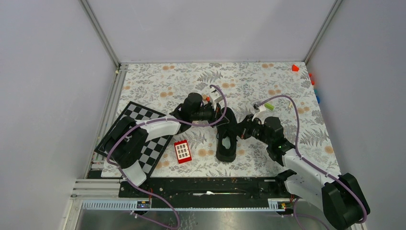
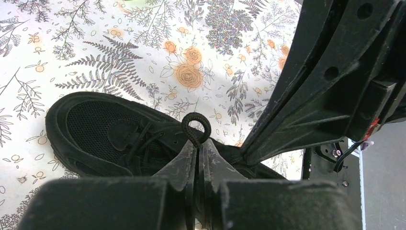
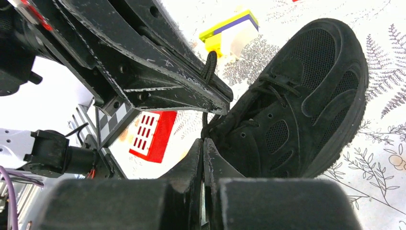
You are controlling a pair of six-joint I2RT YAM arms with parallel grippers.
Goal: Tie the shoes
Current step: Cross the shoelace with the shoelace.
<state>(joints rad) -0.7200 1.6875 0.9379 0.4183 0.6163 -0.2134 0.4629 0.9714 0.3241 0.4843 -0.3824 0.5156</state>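
The black shoe [image 1: 226, 144] lies on the flowered table, toe toward the far edge. My left gripper [image 1: 219, 117] is over its laced part and is shut on a loop of black lace [image 2: 196, 125], which sticks out past the fingertips [image 2: 189, 153]. My right gripper [image 3: 203, 142] comes in from the other side, close against the left one, shut on a lace strand [image 3: 205, 125] at the shoe's eyelets [image 3: 268, 86]. That strand runs up to the left gripper's fingers [image 3: 158, 81]. In the left wrist view the shoe [image 2: 91, 127] lies below the loop, and the right gripper's fingers [image 2: 325, 91] fill the right side.
A red block with a white grid [image 1: 182, 151] lies left of the shoe, beside a checkerboard [image 1: 148, 143] under the left arm. A yellow, purple and white block [image 1: 266, 107] sits behind the left gripper. A red piece [image 1: 295, 67] is at the far right corner.
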